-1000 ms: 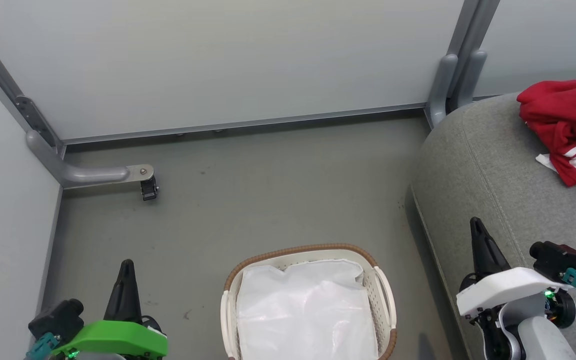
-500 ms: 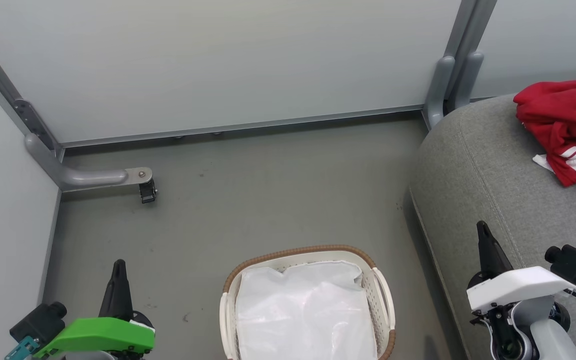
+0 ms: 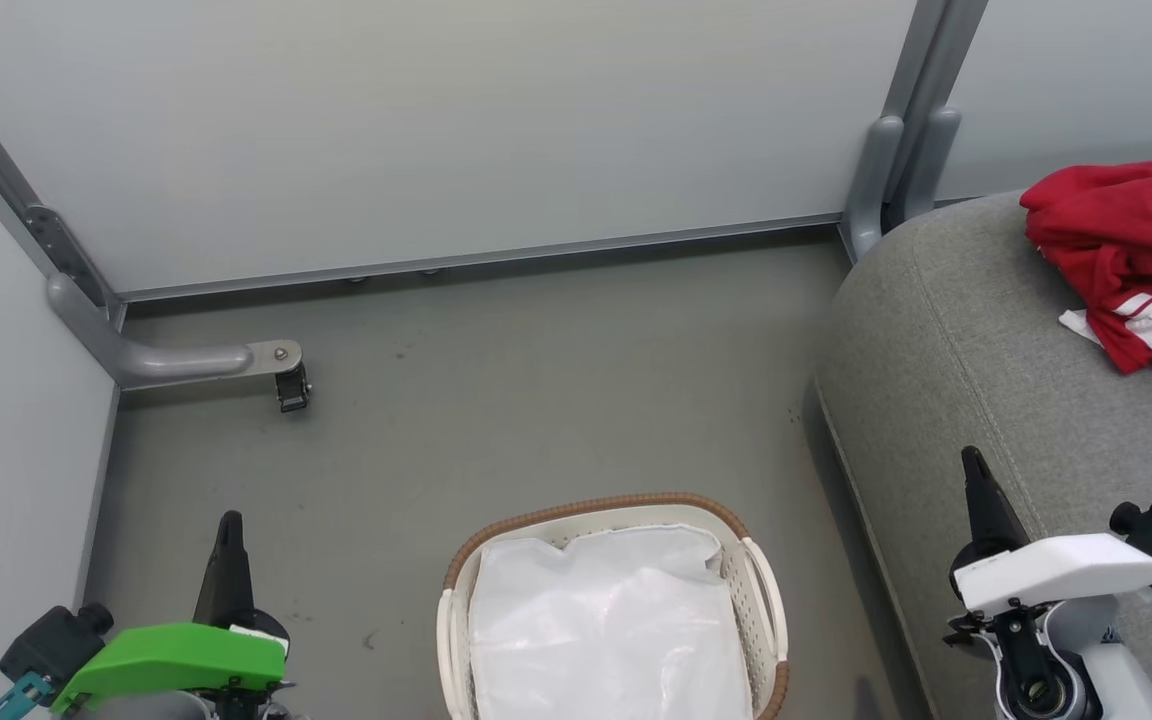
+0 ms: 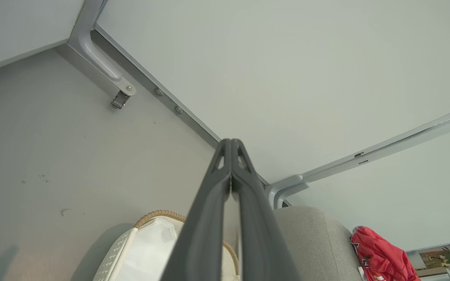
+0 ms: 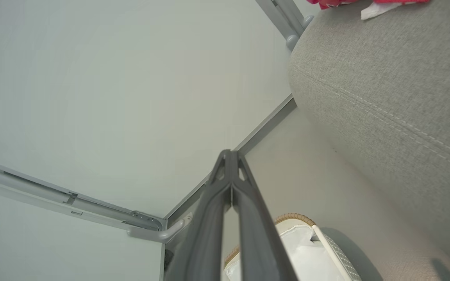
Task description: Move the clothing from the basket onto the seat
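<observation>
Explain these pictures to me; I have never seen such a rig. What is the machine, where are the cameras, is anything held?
A wheeled robot with two arms, each ending in two long dark fingers. The wide picture is from its head, looking down: left fingers above a green cover, right fingers above a white cover. The other two are from wrist cameras looking along those fingers. Both pairs are shut and hold nothing. On the grey floor stands a small oval white plastic basket with a brown woven rim, holding a white fabric liner and no red cloth. The red jersey clothing lies on the large grey fabric seat cushion.
</observation>
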Tool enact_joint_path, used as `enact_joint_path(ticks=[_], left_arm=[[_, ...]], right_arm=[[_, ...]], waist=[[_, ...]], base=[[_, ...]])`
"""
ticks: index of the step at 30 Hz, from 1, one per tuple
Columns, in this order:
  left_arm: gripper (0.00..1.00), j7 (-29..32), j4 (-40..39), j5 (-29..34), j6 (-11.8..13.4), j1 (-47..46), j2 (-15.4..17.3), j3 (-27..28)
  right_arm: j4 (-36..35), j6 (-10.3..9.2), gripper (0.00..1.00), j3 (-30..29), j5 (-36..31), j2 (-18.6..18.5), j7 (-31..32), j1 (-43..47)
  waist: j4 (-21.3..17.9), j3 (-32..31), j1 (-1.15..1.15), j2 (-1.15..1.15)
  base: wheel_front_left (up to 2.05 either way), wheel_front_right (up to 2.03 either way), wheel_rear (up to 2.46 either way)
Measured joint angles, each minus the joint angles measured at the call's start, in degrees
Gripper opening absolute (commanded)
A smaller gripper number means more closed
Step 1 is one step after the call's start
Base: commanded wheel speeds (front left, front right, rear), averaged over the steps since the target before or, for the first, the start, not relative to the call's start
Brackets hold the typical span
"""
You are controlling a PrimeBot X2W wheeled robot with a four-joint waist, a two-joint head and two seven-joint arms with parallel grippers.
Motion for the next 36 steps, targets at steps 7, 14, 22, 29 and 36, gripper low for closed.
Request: enact_joint_path(ticks=[7,14,22,29,36], left_arm=[[0.0,1.2,-0.3,-4.3,0.0,-0.4,0.1,0.5],[0.0,2.3,-0.6,-8.3,0.0,-0.6,0.2,1.0],[0.0,3.6,-1.0,-12.7,0.0,-0.9,0.2,1.4],[0.0,4.7,-1.2,-16.2,0.0,-1.3,0.2,1.8],[0.0,5.6,-1.5,-19.6,0.0,-1.4,0.2,2.3]], right_arm=[[-0.3,0.0,0.0,-0.4,4.8,0.0,1.3,0.0],[-0.6,0.0,0.0,-0.8,9.1,-0.1,2.4,0.1],[-0.9,-0.01,0.0,-1.2,13.9,-0.1,3.7,0.3],[-1.2,-0.01,0.0,-1.6,17.8,-0.2,4.7,0.4],[-1.4,-0.02,0.0,-1.9,21.4,-0.2,5.6,0.6]], waist=[[-0.2,-0.2,0.0,0.0],[-0.3,-0.4,0.0,0.0],[-0.5,-0.6,0.0,0.0],[-0.6,-0.7,0.0,0.0],[-0.8,-0.9,0.0,0.0]], base=[[0.0,0.0,0.0],[0.0,0.0,0.0],[0.0,0.0,0.0],[0.0,0.0,0.0],[0.0,0.0,0.0]])
